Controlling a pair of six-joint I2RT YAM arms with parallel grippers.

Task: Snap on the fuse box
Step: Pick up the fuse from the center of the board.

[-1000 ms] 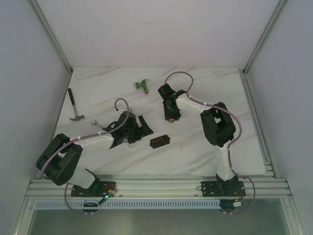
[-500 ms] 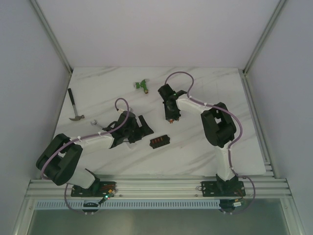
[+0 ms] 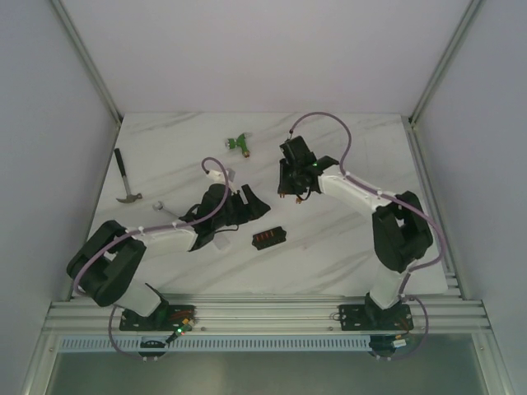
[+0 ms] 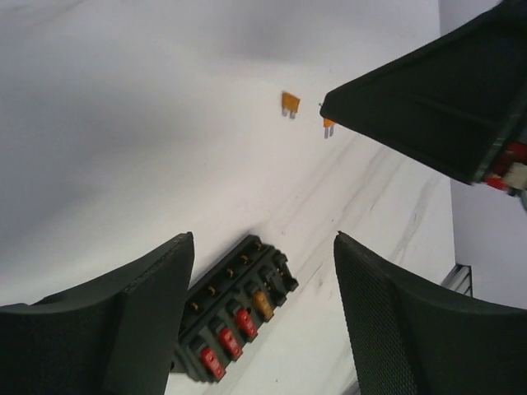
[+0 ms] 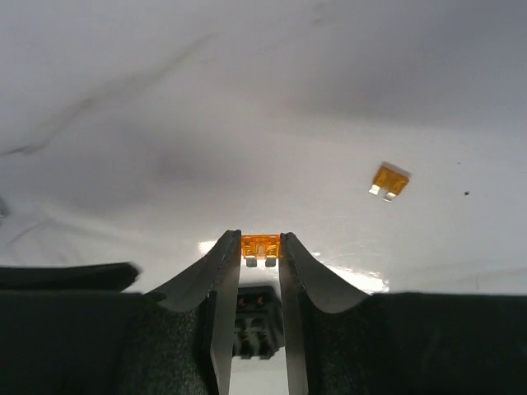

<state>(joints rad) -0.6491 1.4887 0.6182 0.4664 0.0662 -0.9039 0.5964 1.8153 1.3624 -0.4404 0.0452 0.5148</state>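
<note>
You are pinching an orange fuse point(image 5: 259, 245) between the right fingers point(image 5: 218, 280) by a thin edge; it could be twisting loose before reaching the fuse box point(image 4: 235, 313), while the left fingers point(image 4: 123, 329) are gaping wide.

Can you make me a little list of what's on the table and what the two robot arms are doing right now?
left fingers: open, holding nothing, near the fuse box but not touching it
right fingers: shut on a small orange fuse
fuse box: black, lying on the table, with some red fuses and one amber one in it
loose fuse: orange, lying on the table by the right fingers
other things: green connector at the back, hammer at the left
</note>
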